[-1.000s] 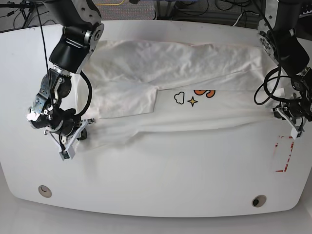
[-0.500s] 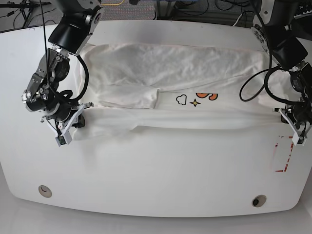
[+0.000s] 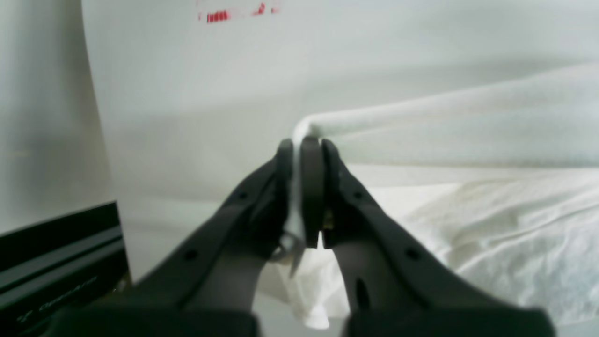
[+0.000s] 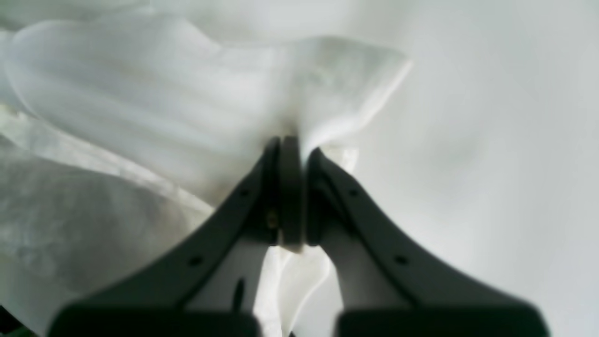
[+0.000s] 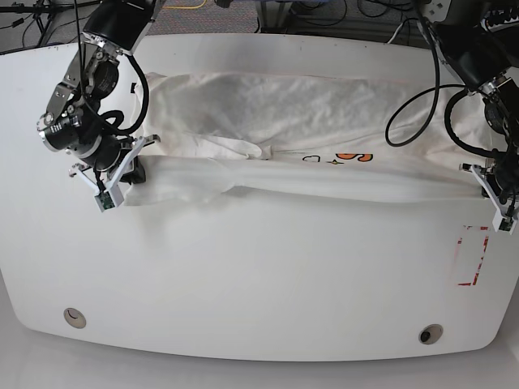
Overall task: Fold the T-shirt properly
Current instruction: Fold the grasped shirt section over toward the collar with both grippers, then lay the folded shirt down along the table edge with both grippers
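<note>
White printed cloth T-shirt [image 5: 308, 138] spread across white table [image 5: 259, 275]; near hem, pinched by clamped left gripper [image 5: 495, 194] and right gripper [image 5: 122, 174], now carried farther back, covering most print: lengthwise fold advancing.

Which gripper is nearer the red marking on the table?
Left gripper, just above the red marking. The right gripper is across the table, gripping the T-shirt's other end.

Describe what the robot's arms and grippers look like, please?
Two dark, mostly black arms with silvery metal joints, each trailing looped black cables. The right gripper and left gripper end in white plastic pieces. Close up, each gripper has two curved matte-black fingers dotted with small holes.
</note>
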You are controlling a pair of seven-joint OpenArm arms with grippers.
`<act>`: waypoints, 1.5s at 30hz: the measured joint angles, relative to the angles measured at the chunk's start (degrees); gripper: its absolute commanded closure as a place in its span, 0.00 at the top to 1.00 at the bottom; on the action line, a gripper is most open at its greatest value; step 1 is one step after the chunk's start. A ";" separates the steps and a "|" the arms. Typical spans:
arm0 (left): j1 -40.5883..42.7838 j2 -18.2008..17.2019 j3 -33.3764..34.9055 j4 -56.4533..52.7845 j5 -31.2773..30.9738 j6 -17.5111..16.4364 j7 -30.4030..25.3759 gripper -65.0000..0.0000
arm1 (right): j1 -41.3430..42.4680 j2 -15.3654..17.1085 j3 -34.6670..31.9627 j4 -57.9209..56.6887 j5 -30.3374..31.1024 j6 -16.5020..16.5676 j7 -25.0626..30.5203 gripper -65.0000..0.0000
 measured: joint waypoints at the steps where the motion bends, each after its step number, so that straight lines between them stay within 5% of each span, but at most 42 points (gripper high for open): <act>1: 0.37 -0.02 -0.02 0.37 -0.02 0.00 0.00 0.00 | -0.81 0.00 0.00 0.31 0.68 -0.02 0.04 0.02; 30: 13.18 -2.49 0.11 0.52 0.22 -0.15 -5.60 0.02 | -14.16 0.00 0.00 2.69 7.82 0.02 -0.13 0.02; 41: 15.82 -3.48 0.15 0.55 0.20 -0.15 -5.64 0.39 | -15.89 0.02 -0.04 2.69 7.80 0.02 -0.09 0.03; 45: 16.48 -3.45 0.15 0.52 0.39 -0.13 -5.64 0.53 | -16.79 0.02 -0.17 2.69 7.61 0.02 0.02 0.20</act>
